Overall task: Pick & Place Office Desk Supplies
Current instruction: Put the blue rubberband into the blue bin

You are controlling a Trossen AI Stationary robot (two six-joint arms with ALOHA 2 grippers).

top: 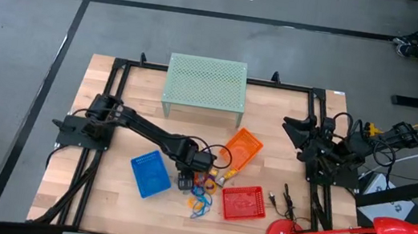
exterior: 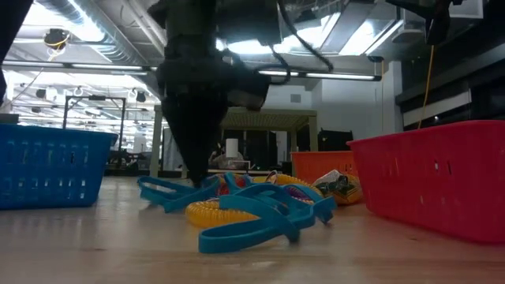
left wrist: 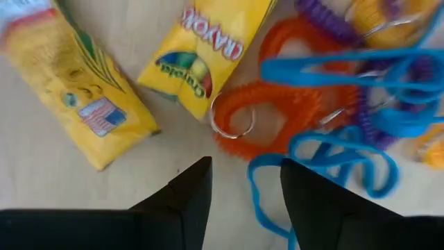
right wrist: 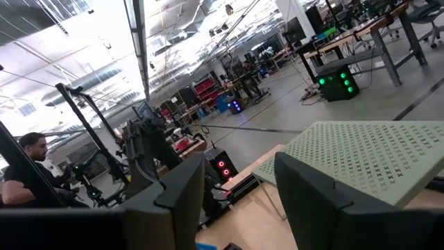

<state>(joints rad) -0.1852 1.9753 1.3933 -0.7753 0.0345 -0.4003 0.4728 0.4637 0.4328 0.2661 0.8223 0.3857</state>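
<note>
Two arms we see: the left gripper (top: pixel 187 180) hangs low over the table (top: pixel 102 192), fingers parted and empty, beside the blue basket (top: pixel 150 173). Just past it lie yellow crayon boxes (left wrist: pixel 201 42), an orange coil (left wrist: pixel 277 111) and blue loops (exterior: pixel 252 213). The right gripper (top: pixel 297 133) waits open at the right edge.

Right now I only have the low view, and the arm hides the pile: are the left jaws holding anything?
Observer: No. The left gripper has its jaws open and empty, with a blue loop just under them.
Operator: What else is close?
Observer: An orange coil and two yellow crayon boxes, lying flat.
Operator: And the right arm?
Observer: The right gripper waits at the table's right edge, jaws open, away from the pile.
</note>
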